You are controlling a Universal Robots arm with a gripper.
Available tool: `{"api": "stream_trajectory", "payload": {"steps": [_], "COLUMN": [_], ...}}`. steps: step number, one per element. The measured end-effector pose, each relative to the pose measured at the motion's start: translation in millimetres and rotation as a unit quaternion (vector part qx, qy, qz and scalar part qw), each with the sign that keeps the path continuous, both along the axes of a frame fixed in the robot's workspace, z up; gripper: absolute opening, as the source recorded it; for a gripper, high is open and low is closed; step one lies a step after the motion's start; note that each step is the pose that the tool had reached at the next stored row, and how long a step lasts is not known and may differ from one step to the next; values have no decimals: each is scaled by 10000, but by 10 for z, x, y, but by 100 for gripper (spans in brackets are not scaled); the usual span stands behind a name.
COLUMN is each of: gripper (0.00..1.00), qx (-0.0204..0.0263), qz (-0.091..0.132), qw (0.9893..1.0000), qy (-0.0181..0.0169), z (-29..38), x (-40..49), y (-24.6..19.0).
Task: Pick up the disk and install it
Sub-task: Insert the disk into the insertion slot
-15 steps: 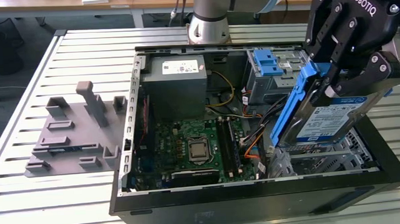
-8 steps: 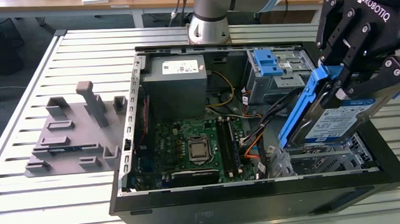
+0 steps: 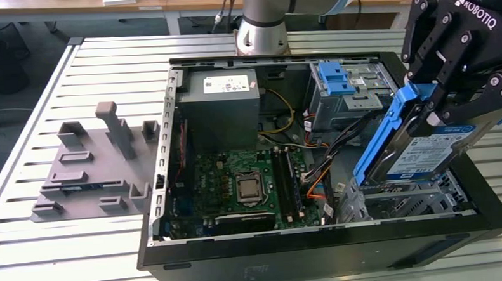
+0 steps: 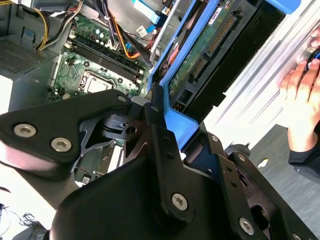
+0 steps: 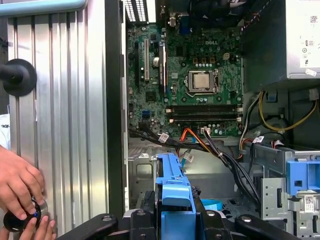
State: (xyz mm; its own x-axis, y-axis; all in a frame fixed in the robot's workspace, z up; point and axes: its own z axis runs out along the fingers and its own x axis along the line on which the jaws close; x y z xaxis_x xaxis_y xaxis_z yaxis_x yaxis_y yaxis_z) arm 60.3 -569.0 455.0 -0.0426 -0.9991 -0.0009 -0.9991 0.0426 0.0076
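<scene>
While the gripper clamps its upper end, the disk hangs tilted at the exterior view's right; its lower edge is hard to separate from the metal bay.

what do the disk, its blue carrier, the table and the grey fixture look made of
The disk: silvery metal-looking edge, glossy paper-like label. The blue carrier: moulded plastic, probably, with a smooth sheen. The table: ribbed pale metal, likely aluminium, reflecting light. The grey fixture: matte, uniform, probably plastic.

Probably robotics lab, slatted bench, open PC
</scene>
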Motion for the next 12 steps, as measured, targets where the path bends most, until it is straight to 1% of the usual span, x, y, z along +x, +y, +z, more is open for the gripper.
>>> {"api": "stream_trajectory", "payload": {"steps": [4,12], "gripper": [36,36], "qx": [1,-1], "qz": [0,0], "qw": [10000,10000], "qy": [0,0], "z": [-14,-68], "x": [19,93], "y": [0,0]}}
